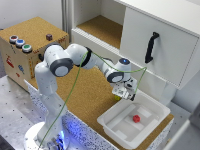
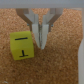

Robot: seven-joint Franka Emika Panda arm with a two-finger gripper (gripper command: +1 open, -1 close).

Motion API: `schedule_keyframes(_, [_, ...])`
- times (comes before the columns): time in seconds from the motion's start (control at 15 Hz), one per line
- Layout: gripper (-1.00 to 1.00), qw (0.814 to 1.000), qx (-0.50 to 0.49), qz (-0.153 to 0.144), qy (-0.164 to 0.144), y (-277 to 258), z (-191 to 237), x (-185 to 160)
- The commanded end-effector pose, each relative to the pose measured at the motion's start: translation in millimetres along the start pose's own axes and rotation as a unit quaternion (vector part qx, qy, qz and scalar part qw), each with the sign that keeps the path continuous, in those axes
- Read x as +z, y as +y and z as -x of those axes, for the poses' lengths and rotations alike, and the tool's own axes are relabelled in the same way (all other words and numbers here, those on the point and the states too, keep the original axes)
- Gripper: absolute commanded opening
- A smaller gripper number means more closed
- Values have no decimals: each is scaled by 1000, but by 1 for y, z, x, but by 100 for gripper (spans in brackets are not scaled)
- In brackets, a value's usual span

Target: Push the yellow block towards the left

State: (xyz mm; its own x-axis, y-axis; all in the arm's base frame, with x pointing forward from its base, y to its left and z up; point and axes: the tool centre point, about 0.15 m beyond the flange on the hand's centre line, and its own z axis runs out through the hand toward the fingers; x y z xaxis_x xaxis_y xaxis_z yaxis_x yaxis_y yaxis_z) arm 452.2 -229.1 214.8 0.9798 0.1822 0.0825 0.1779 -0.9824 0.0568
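Looking across the cork tabletop (image 1: pixel 87 95), I see the gripper (image 1: pixel 126 95) low over the board beside a white tray (image 1: pixel 152 107) that holds a small red object (image 1: pixel 136 118), with a wooden box (image 1: pixel 30 47) of coloured buttons behind the arm and white cabinets (image 1: pixel 160 42) with a black handle (image 1: pixel 151 46) at the back. In the wrist view the fingers (image 2: pixel 44 36) are nearly pressed together, pinching nothing, and the yellow block (image 2: pixel 22 44) sits on the cork just beside them, marked with dark lines.
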Motion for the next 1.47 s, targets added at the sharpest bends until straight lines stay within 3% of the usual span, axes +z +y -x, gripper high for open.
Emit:
schedule_keyframes(0.0, [-100, 999, 12, -44, 13, -20, 10, -6])
schedule_keyframes(0.27, [-100, 998, 30, -49, 3, -44, 16, -4])
schedule_keyframes(0.53, [-100, 998, 42, -34, -13, -65, 11, 2])
schedule_keyframes(1.0, [-100, 997, 72, -21, -21, -111, 10, 1])
schedule_keyframes(1.4, [-100, 994, 109, -27, -15, -134, 12, -8])
